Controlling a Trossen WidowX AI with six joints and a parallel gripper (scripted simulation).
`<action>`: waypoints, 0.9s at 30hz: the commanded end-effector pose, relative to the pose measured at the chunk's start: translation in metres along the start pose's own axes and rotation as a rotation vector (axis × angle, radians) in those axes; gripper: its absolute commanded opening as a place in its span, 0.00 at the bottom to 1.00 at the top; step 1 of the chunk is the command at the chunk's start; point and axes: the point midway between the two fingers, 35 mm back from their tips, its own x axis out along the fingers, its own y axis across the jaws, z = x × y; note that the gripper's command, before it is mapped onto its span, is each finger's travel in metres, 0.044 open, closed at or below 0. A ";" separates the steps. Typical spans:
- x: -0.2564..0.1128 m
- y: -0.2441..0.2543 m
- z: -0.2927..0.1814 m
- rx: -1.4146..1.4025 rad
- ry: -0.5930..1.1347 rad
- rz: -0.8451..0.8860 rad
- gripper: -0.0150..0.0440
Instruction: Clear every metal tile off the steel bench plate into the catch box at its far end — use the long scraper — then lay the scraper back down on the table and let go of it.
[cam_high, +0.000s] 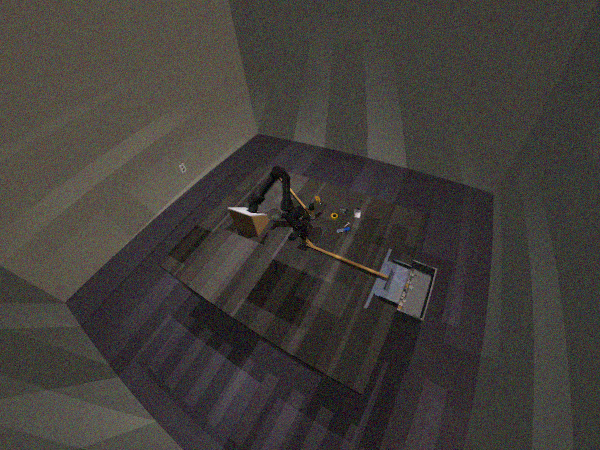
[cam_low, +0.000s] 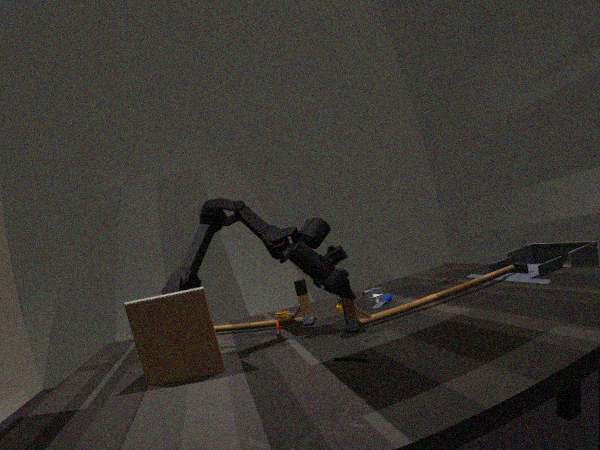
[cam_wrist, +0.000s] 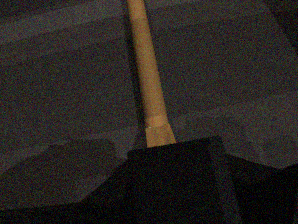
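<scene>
My gripper (cam_high: 303, 238) (cam_low: 348, 300) is shut on the long scraper's grip, low over the table. The scraper's wooden handle (cam_high: 345, 260) (cam_low: 435, 298) (cam_wrist: 149, 75) runs out to the steel bench plate (cam_high: 398, 272). Its dark blade (cam_high: 389, 280) stands over the plate, behind the tiles. Several small metal tiles (cam_high: 406, 289) form a row across the plate's far end, at the opening of the catch box (cam_high: 433, 287) (cam_low: 582, 254). Whether any are past the edge is too small to tell. The wrist view shows neither blade nor tiles.
A brown box with a white top (cam_high: 250, 222) (cam_low: 175, 340) stands near the arm's base. A second wooden-handled tool (cam_high: 299, 200) (cam_low: 247, 326) lies beside the arm. A yellow ring (cam_high: 334, 216), a blue item (cam_high: 343, 230) (cam_low: 384, 300) and a white item (cam_high: 357, 214) lie behind the scraper.
</scene>
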 end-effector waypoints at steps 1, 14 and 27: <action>0.003 0.001 0.009 -0.004 -0.011 -0.001 0.25; 0.015 0.001 0.027 -0.004 -0.012 -0.001 0.25; 0.027 0.001 0.043 -0.005 -0.013 0.000 0.25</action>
